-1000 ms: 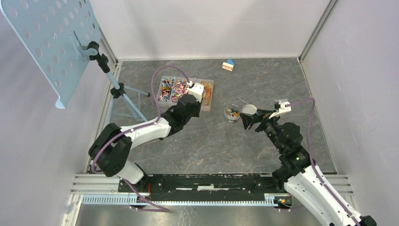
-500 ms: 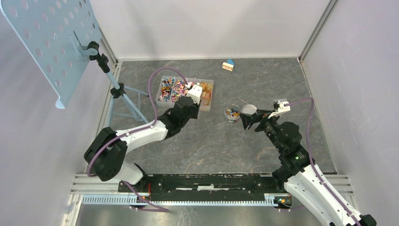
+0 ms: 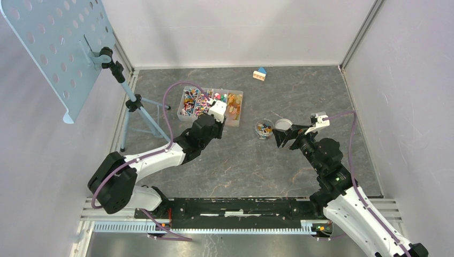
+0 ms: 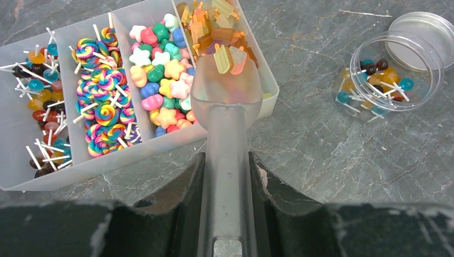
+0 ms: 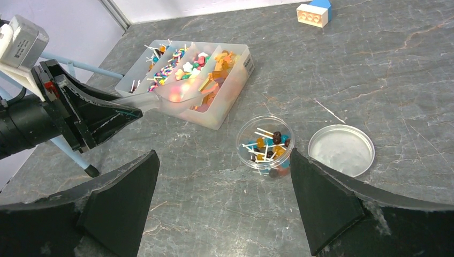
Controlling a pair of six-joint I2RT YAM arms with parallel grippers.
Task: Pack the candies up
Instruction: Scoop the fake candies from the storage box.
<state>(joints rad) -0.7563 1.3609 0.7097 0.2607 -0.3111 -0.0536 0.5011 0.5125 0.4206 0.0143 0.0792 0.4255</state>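
Left gripper [image 4: 227,176] clamps a translucent scoop [image 4: 226,91] of amber candies [image 4: 227,58], its handle cut off at bottom centre; we see the right gripper [image 5: 222,187] spread wide, empty.

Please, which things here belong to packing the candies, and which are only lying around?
For the job: candies, divided tray, scoop held in the left gripper, jar standing open, lid, right gripper open beside the jar.
Lying about: toy house, tripod, perforated panel.
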